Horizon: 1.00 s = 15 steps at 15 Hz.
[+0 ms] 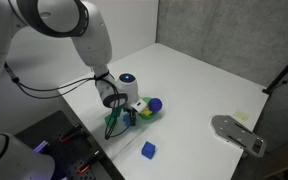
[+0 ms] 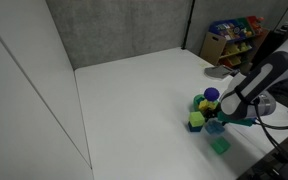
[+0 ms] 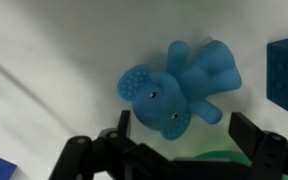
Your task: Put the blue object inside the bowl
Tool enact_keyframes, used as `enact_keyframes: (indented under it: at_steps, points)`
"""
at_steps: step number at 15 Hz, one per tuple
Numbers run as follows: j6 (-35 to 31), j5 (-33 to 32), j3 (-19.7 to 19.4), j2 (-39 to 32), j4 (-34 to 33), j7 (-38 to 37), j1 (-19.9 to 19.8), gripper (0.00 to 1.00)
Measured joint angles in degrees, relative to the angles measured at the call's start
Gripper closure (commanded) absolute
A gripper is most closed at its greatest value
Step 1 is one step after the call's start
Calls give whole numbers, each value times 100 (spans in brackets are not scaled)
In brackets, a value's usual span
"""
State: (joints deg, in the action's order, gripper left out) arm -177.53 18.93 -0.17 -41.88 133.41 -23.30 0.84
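Blue object (image 3: 174,85), a toy elephant: we see it under the wide-open claw (image 3: 182,120), ungripped, with a cube (image 3: 287,68) at three o'clock.

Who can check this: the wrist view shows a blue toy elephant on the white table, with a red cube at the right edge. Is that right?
Not quite. The cube at the right edge is dark blue, not red, as the wrist view shows. The rest holds: a blue toy elephant is on the white table.
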Motion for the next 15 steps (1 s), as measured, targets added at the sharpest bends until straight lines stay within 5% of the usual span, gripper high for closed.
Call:
enact_keyframes:
  at_steps: [2, 3, 10, 15]
  points:
    - [0, 0, 16, -111, -79, 0, 3, 0]
    - [0, 0, 32, -157, -111, 0, 3, 21]
    - [0, 0, 78, -138, -148, 26, -7, 70]
    - [0, 0, 292, 266, 30, 158, -131, 81]
